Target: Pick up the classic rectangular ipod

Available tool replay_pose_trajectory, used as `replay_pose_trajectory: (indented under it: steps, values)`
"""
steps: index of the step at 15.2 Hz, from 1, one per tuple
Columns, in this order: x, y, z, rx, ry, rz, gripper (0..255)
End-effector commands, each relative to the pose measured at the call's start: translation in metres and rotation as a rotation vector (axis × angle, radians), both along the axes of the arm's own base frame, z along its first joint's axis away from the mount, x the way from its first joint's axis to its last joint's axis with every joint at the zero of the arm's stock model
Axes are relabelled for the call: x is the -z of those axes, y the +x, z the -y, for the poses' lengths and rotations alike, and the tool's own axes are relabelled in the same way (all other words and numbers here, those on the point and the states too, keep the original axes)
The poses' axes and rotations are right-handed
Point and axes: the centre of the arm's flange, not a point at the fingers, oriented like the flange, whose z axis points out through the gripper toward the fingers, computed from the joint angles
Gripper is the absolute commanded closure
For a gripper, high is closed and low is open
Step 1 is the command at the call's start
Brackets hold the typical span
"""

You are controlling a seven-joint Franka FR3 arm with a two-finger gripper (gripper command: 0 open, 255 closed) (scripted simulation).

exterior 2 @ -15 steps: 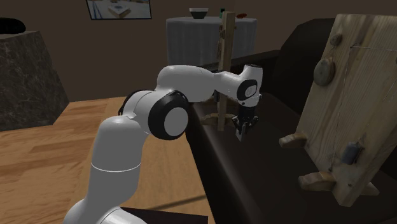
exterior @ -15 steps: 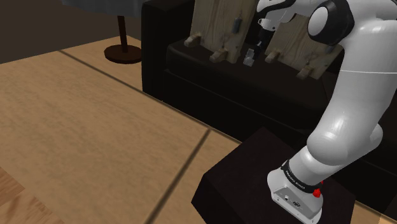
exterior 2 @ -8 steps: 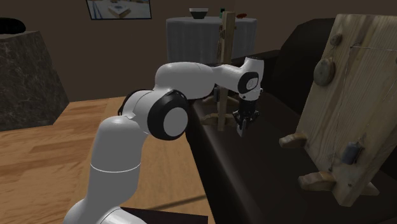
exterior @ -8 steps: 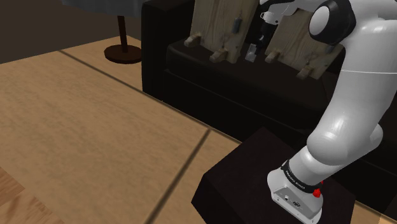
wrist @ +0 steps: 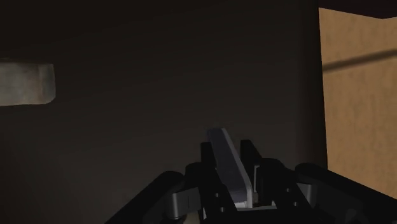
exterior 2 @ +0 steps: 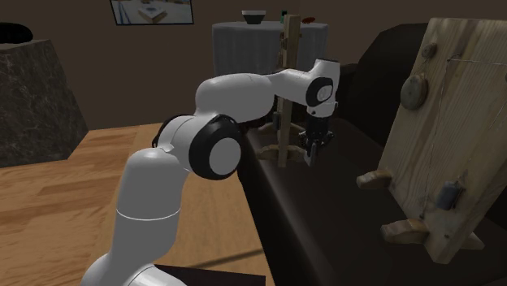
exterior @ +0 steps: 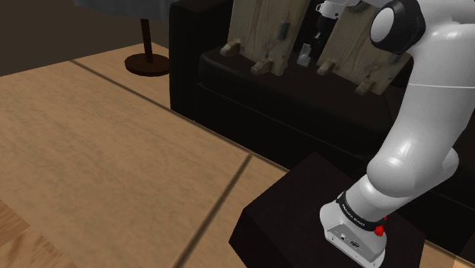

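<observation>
Fingers point(wrist: 249, 153) are clamped on the ipod point(wrist: 226, 159), a slim grey slab sticking out from between them. In the shoulder view it hangs off the black sofa point(exterior: 251, 99) seat. A wooden board point(exterior: 259, 30) stands at its 9 o'clock and a second board point(exterior: 354, 46) at 3.

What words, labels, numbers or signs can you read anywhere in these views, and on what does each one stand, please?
No text can be read.
The dark band low on the arm: faint light marks, too small to read.
The iPod clasped in the gripper: plain grey edge, no lettering shows.
The wall picture: no legible words.
</observation>
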Motion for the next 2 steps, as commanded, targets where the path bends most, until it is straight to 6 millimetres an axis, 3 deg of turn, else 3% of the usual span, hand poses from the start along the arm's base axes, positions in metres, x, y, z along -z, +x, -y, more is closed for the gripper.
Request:
replay_pose_trajectory:
  steps: [1, 2]
  values:
    - [-0.006, 0.0001, 0.0, 0.0, 0.0, 0.0, 255]
    - [-0.006, 0.0002, 0.0, 0.0, 0.0, 0.0, 255]
